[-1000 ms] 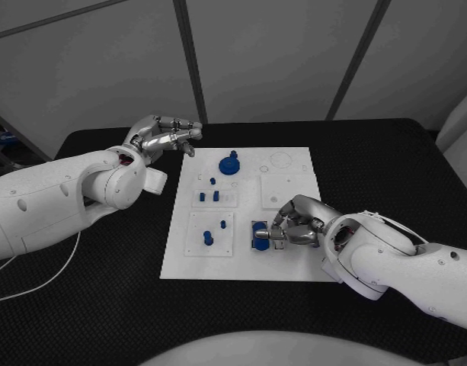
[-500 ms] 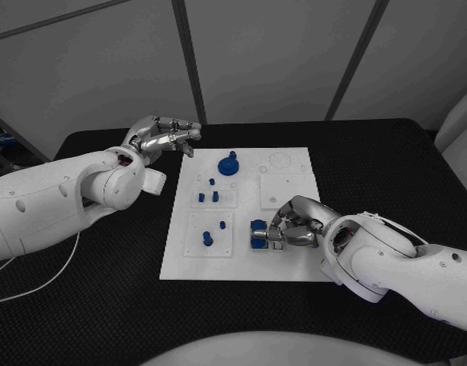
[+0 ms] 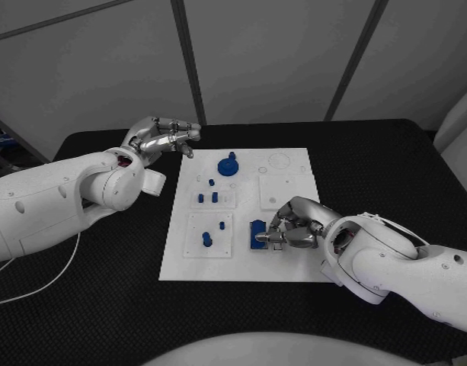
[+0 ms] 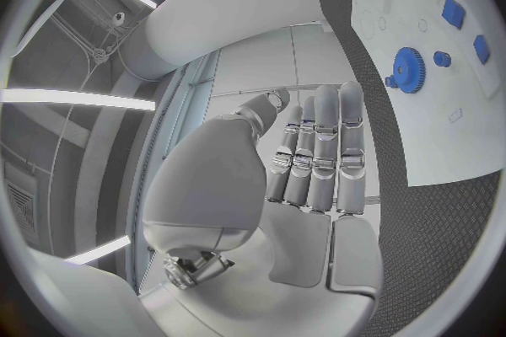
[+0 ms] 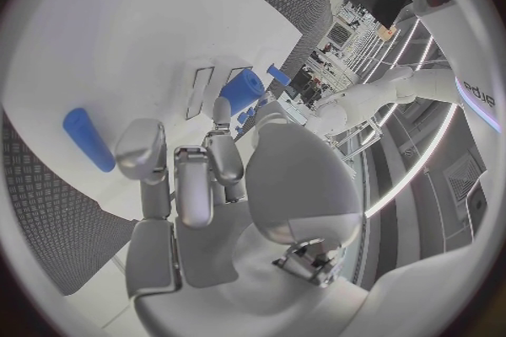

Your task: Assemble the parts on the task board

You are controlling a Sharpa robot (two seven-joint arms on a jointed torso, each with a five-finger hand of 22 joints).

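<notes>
The white task board lies in the middle of the black table. My right hand is held up over the board's near right part, its fingers at a blue cylindrical part that stands on the board. A loose blue peg lies nearby. A blue gear sits at the board's far end. Small blue pegs and a taller peg stand in the left-hand plates. My left hand hovers off the board's far left corner, holding nothing, its fingers loosely bent.
Black table surrounds the board on all sides. White inset plates lie on the board's right half. A thin white cable trails on the table at the near left.
My right hand has kept still at the blue part, which stays in place. The left hand has not moved.
</notes>
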